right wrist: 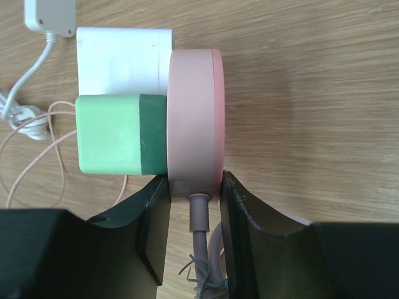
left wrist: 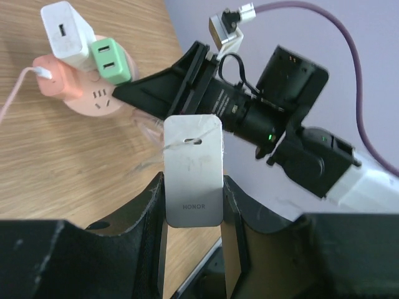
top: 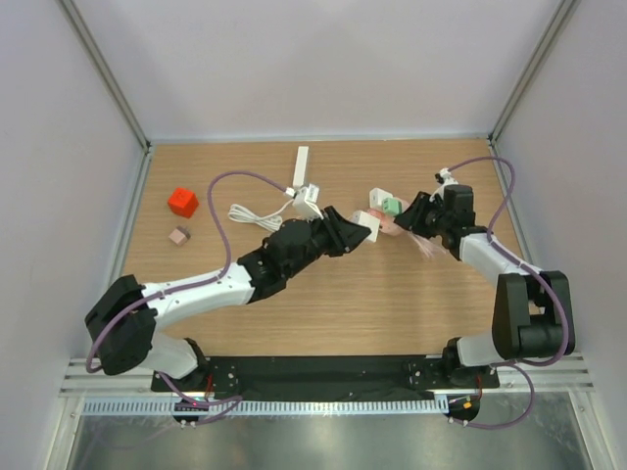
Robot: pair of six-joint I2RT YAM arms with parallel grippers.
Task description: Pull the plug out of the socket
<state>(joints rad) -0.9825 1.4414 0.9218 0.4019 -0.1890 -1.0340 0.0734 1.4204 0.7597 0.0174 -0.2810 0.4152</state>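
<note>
**Plug held off the socket**

At the table's left lie a red cube and a small brown block. A coiled white cable lies further in. Near mid-table the left gripper is clamped on the plug, a pale slab marked HONOR, one finger on each long side. In the left wrist view the plug looks clear of the socket, though the top view is too crowded to confirm the gap. The socket is a pink disc held up off the wood. A green plug and a white adapter sit in its face. The right gripper pinches the socket's rim just above its pink cord.
</note>
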